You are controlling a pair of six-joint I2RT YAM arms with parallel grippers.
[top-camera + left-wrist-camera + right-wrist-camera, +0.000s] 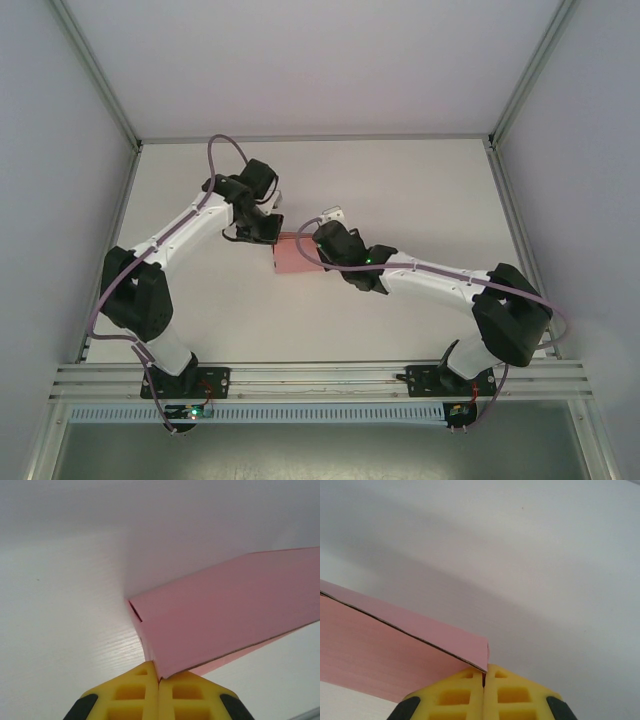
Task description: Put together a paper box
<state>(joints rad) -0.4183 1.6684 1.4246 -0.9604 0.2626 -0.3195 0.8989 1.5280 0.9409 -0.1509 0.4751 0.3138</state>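
The paper box [298,262] is a pink, partly folded piece of thin card held up above the table between the two arms. In the left wrist view the paper box [225,615] runs off to the right, and one corner of it is pinched in the seam of my left gripper [159,672], whose yellow fingers are shut. In the right wrist view the paper box [380,655] lies to the left with a fold line across it. Its near corner is caught between the shut fingers of my right gripper [484,669]. From above, my left gripper [272,238] is at the box's left end and my right gripper [308,243] at its upper right.
The white table [420,200] is walled by pale panels with aluminium posts at the back corners. A metal rail [320,378] runs along the near edge where both arm bases are bolted. A purple cable loops above the left arm.
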